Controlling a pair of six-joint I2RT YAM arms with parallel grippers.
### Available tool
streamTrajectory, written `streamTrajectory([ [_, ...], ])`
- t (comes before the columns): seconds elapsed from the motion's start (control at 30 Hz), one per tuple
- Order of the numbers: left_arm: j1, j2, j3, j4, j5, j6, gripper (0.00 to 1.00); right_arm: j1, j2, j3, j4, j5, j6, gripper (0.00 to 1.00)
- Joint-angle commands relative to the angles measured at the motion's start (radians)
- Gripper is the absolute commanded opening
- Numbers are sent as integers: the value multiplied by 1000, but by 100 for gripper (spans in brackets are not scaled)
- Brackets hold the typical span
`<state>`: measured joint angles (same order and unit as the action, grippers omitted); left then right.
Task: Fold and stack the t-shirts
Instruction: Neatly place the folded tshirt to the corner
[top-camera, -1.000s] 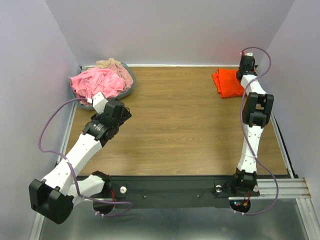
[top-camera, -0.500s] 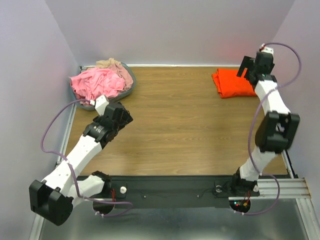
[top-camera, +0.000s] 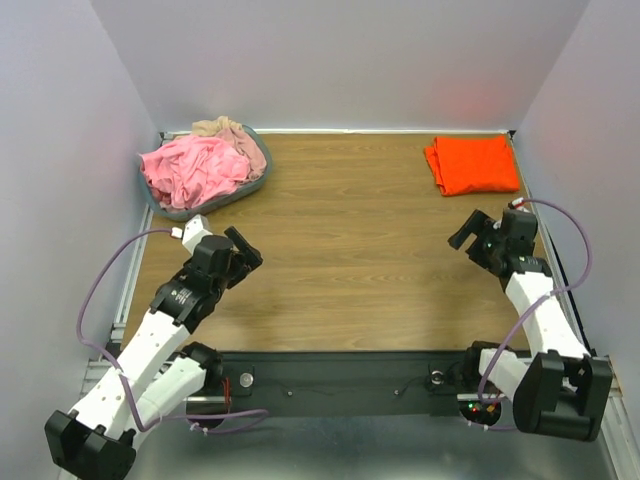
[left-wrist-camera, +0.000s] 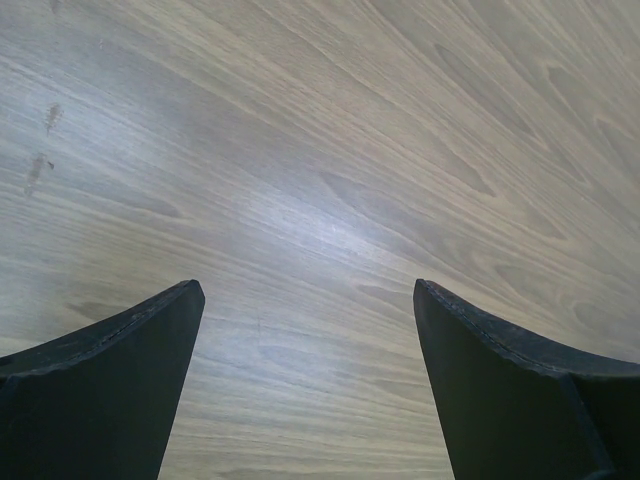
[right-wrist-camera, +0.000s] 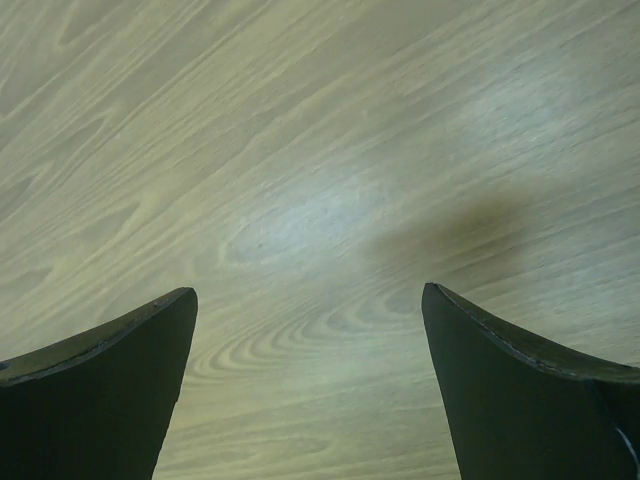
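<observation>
My left gripper (left-wrist-camera: 305, 290) hangs over the bare wooden table (top-camera: 350, 220) on the near left side, its jaws spread wide with nothing between them; in my left wrist view only wood grain shows between the two dark fingers (left-wrist-camera: 110, 380). My right gripper (right-wrist-camera: 308, 292) is likewise released, jaws wide apart and holding nothing, poised above the table on the right side, with a faint shadow on the boards beneath it.

The orange-red t-shirt (top-camera: 472, 165) lies folded in a flat, rough square at the far right corner of the table, well apart from my right gripper, which sits nearer than it. The pink t-shirt (top-camera: 195, 168) is a crumpled heap in the grey basket (top-camera: 200, 210) at the far left corner, and a beige t-shirt (top-camera: 225, 128) is bunched against it on the far side of the same basket. My left gripper is near that basket, on its near side, but touches neither it nor the cloth.
</observation>
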<state>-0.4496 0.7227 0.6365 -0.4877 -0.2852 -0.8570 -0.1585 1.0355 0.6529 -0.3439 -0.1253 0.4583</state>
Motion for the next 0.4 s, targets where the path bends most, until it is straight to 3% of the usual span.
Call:
streamTrajectory([
  [0.0, 3, -45, -32, 26, 6, -18, 99, -3, -87, -21, 37, -94, 5, 100],
  [0.37, 3, -109, -61, 58, 15, -23, 99, -3, -227, -73, 16, -100, -10, 100],
])
